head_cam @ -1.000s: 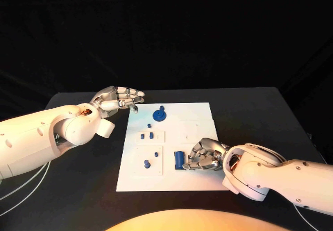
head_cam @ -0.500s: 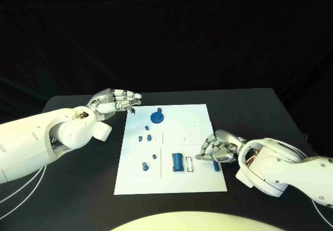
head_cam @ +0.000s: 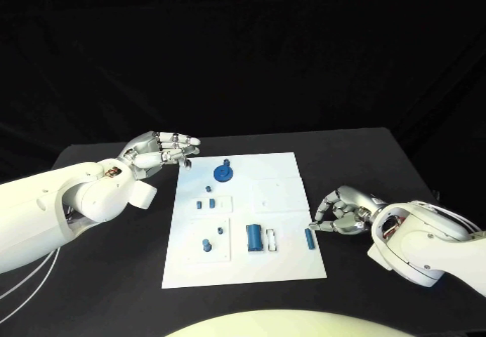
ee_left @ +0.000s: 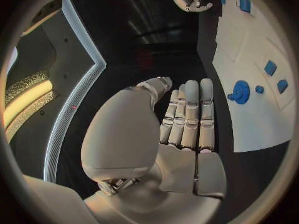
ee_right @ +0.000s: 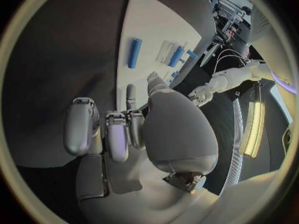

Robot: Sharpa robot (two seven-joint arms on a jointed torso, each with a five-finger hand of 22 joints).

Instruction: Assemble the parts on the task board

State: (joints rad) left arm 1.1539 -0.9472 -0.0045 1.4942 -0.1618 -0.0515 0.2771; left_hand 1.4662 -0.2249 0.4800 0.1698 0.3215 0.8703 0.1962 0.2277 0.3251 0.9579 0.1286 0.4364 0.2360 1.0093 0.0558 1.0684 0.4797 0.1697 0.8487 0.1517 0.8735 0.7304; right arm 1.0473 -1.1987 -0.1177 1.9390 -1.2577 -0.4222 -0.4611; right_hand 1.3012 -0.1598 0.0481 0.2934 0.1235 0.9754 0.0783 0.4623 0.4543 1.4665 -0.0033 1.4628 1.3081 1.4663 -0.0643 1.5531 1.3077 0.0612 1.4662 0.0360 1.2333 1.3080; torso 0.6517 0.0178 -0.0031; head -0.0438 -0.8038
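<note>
Several blue parts sit across the task board (head_cam: 273,267), the white plate mid-table; a gear (head_cam: 225,170) at the far end, small pegs (head_cam: 206,205) in the left-hand insets, a broad block (head_cam: 253,237) standing beside an open white slot (head_cam: 270,239), and a slim blue bar (head_cam: 310,239) lying loose at the board's right edge; the right robot hand (head_cam: 344,212) hangs just beside that bar, fingers curled in, and it looks to grip nothing, fingertips close to the bar though contact cannot be told; the left robot hand (head_cam: 160,149) hovers off the board's far left corner over the black table (head_cam: 364,161), fingers together and loosely bent, empty. The likely step is taking up the bar for the slot; best done pinching it across its narrow sides, lifting level, then lining it parallel with the slot before lowering; a skewed bar could jam against the block.
</note>
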